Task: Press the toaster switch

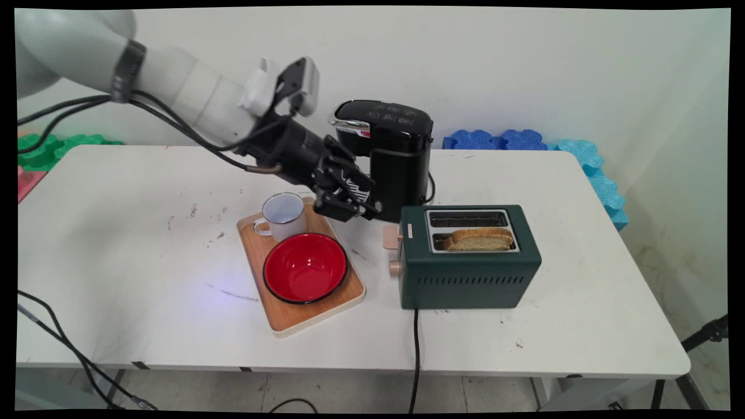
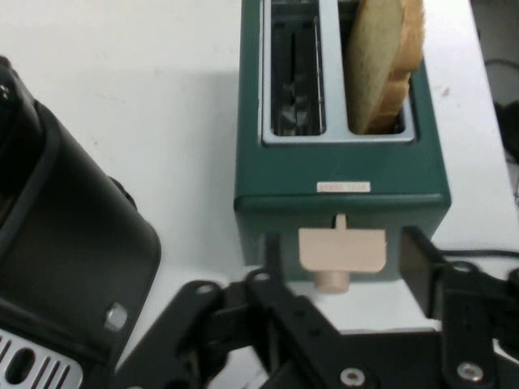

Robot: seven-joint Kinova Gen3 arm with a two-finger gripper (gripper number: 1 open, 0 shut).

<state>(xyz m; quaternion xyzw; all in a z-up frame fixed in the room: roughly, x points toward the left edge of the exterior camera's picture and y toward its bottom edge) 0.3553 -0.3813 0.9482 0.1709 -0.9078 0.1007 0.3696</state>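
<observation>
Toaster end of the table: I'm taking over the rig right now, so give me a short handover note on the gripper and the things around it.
Gripper: open, empty, fingers either side of the toaster's beige lever, not touching it.
Toaster: green; one bread slice stands in its near slot, far slot empty; lever up.
Coffee machine: black, behind the toaster.
Wooden tray: holds a red bowl and a white mug, left of the gripper.

Dark green two-slot metal toaster (image 1: 469, 265) (image 2: 340, 174): set upright on the white worktop (image 1: 128, 244) (image 2: 113, 97), one bread slice (image 1: 481, 238) (image 2: 385, 57) seated in one slot, beige lever (image 1: 391, 237) (image 2: 341, 250) raised.
</observation>
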